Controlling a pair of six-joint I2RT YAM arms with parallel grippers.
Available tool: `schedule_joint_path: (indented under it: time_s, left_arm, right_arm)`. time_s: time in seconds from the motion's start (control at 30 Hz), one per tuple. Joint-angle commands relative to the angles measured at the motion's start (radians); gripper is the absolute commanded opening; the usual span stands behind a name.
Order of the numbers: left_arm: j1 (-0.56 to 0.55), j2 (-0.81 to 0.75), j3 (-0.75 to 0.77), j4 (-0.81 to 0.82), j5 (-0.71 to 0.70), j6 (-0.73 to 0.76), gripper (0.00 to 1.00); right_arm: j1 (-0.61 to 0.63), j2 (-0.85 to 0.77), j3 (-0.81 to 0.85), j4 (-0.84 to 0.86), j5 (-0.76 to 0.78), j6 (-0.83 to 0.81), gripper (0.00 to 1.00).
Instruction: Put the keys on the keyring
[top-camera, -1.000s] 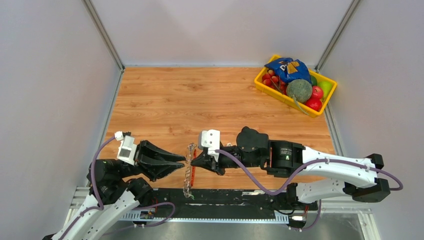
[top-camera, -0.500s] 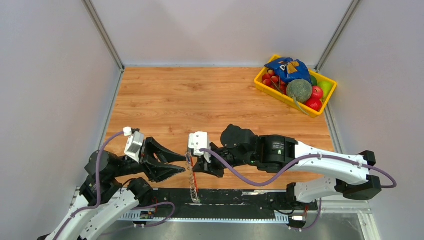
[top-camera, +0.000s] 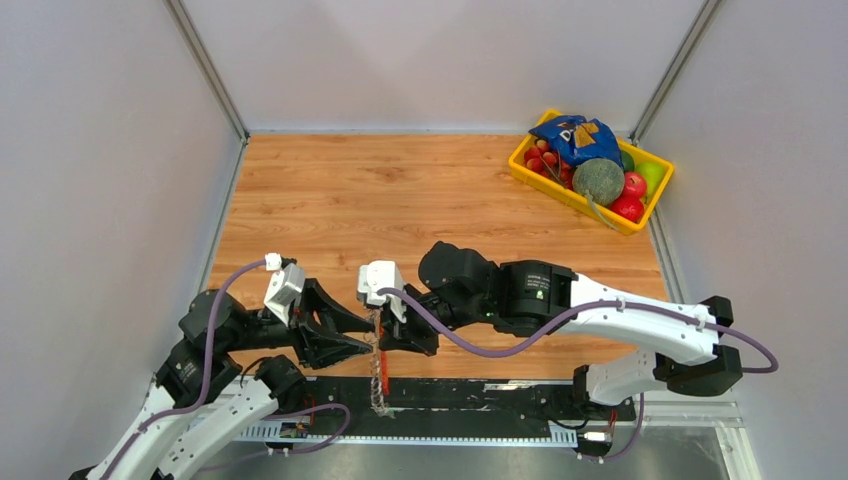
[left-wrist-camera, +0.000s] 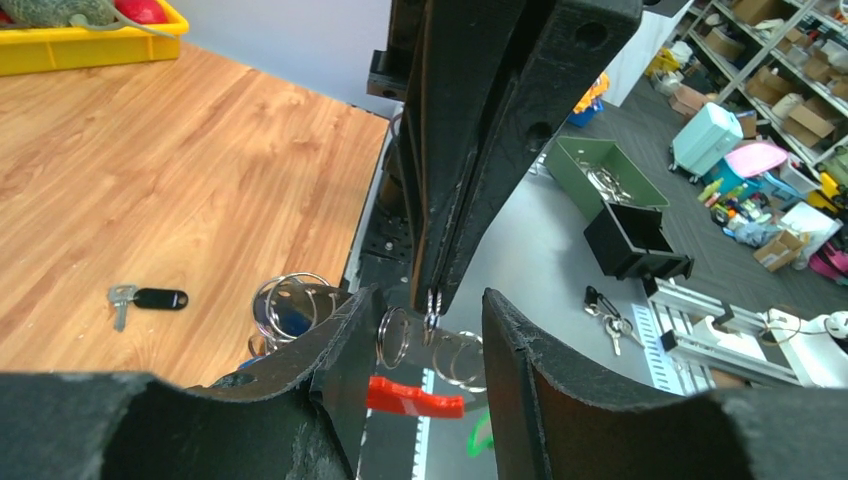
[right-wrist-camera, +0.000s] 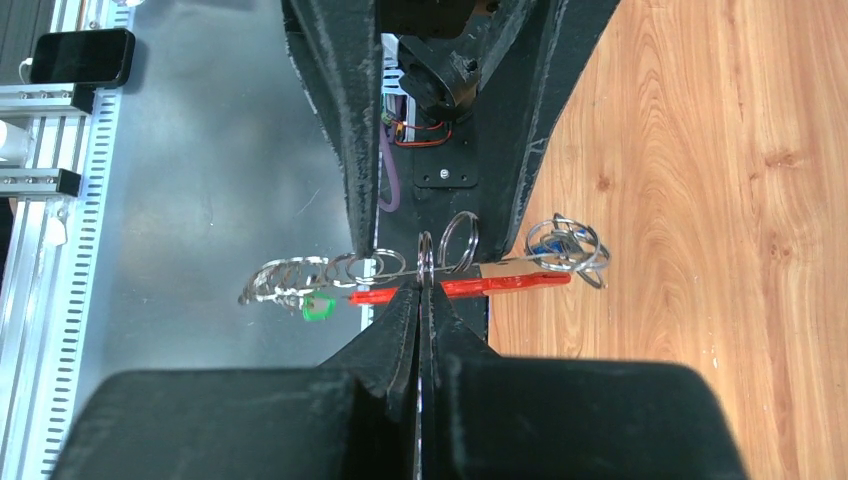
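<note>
Jaws of the left gripper (left-wrist-camera: 425, 340) have spread, leaving the keyring (right-wrist-camera: 505, 282) pinched by the right gripper (right-wrist-camera: 420, 296) alone; the black-headed key (left-wrist-camera: 152, 298) lies unthreaded by the table's (left-wrist-camera: 200, 190) near edge.

One camera hangs high behind the arms and looks down on the whole desk (top-camera: 400, 200). Each wrist camera rides close behind its own fingers. The left pincer (left-wrist-camera: 425, 330) and right pincer (right-wrist-camera: 420, 290) face one another, so both views share the keyring (right-wrist-camera: 505, 281) up close.

Wooden table (top-camera: 400, 200) carries a yellow bin (top-camera: 558, 189) and black-headed key (left-wrist-camera: 150, 298).
</note>
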Motion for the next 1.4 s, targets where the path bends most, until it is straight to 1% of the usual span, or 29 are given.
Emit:
schedule_joint_path:
  time_s: [0.0, 0.5, 0.93, 1.13, 1.37]
  left_arm:
    - [0.000, 0.022, 0.054, -0.025, 0.037, 0.027, 0.50]
    - [-0.001, 0.029, 0.103, -0.063, 0.015, 0.058, 0.49]
    - [-0.001, 0.035, 0.063, -0.030, 0.029, 0.053, 0.48]
    - [-0.001, 0.035, 0.055, -0.029, 0.037, 0.053, 0.44]
    - [-0.001, 0.029, 0.052, -0.029, 0.041, 0.053, 0.35]
  right_arm:
    - [-0.009, 0.017, 0.074, -0.003, -0.018, 0.025, 0.00]
    - [-0.017, 0.045, 0.097, -0.014, -0.036, 0.019, 0.00]
    - [-0.019, 0.054, 0.125, -0.015, -0.045, 0.023, 0.00]
    - [-0.019, 0.062, 0.138, -0.017, -0.040, 0.025, 0.00]
    - [-0.019, 0.072, 0.144, -0.018, -0.036, 0.025, 0.00]
